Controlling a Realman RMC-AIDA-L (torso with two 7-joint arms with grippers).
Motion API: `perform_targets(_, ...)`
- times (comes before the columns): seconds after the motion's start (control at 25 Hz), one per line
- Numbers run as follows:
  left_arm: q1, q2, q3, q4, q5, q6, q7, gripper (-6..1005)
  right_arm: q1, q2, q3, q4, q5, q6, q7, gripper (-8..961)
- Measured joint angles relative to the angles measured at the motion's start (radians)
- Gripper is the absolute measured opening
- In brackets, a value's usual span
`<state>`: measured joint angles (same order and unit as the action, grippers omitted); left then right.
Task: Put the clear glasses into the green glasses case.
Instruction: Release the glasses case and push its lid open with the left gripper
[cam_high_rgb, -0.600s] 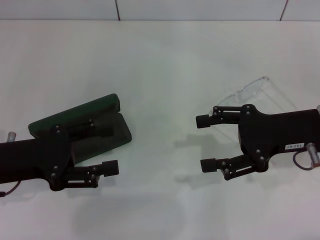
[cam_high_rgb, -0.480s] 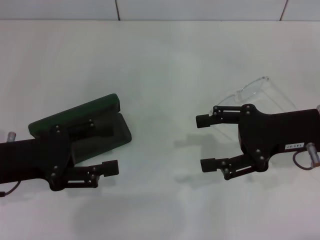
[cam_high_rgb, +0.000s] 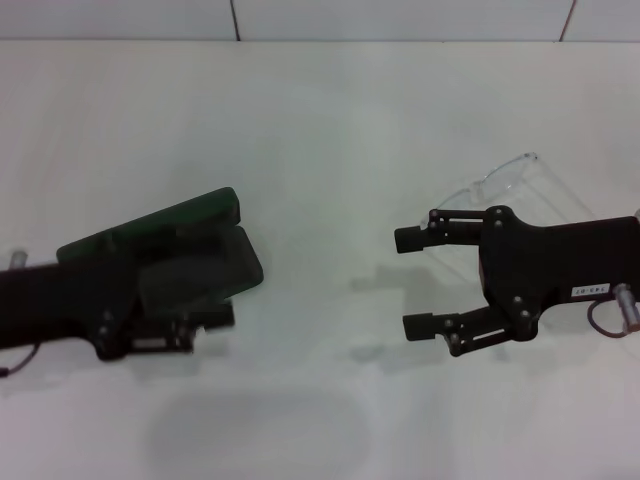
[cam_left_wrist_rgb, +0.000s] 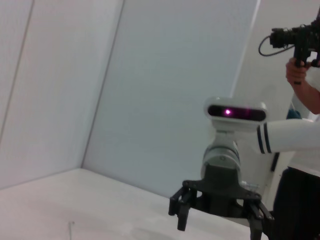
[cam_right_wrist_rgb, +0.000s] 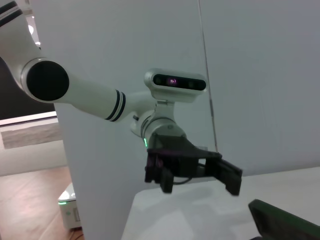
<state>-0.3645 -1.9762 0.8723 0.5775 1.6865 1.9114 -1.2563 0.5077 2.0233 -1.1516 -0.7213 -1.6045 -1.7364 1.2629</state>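
Left gripper (cam_high_rgb: 205, 290) apparently over green glasses case (cam_high_rgb: 170, 240).

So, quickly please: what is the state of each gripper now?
Left gripper: open, empty, beside the dark green oblong glasses case.
Right gripper: open, empty, by the transparent plastic glasses.

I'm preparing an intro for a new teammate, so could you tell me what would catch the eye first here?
Two black claws face each other across a white table. The left claw hovers high over the green glasses case, and the open right claw hovers beside the clear glasses.
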Motion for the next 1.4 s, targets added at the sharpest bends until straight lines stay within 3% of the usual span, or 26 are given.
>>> perform_targets(0.16,-0.005,-0.024,-0.143,0.064,-0.011,-0.002,-0.038,852,-0.015,-0.005,0.006,-0.005,0.000,0.047,-0.001,861)
perform_targets(0.28,-0.005,-0.049,-0.200,0.240,0.000,-0.043,-0.201,841,-0.027,-0.011,0.015,-0.006,-0.006,0.092,-0.002,860)
perform_targets(0.44,-0.011,-0.071,-0.200,0.480,0.107,-0.135,-0.418,827,-0.057,-0.027,0.056,-0.037,-0.027,0.140,0.017,858)
perform_targets(0.56,-0.033,-0.100,-0.186,0.657,0.268,-0.174,-0.548,791,-0.078,-0.044,0.106,-0.088,-0.053,0.143,0.062,857)
perform_targets(0.68,-0.041,-0.113,-0.097,0.788,0.445,-0.207,-0.679,754,-0.097,-0.050,0.161,-0.159,-0.081,0.130,0.107,856)
perform_targets(0.92,-0.061,-0.113,0.024,0.828,0.576,-0.221,-0.780,750,-0.174,-0.038,0.267,-0.317,-0.093,0.064,0.143,854)
perform_targets(1.12,-0.065,-0.112,0.058,0.811,0.588,-0.263,-0.785,746,-0.181,-0.035,0.341,-0.331,-0.100,-0.002,0.149,852)
perform_targets(1.4,-0.085,-0.111,0.143,0.757,0.671,-0.354,-0.786,741,-0.186,-0.035,0.340,-0.329,-0.106,-0.010,0.150,849)
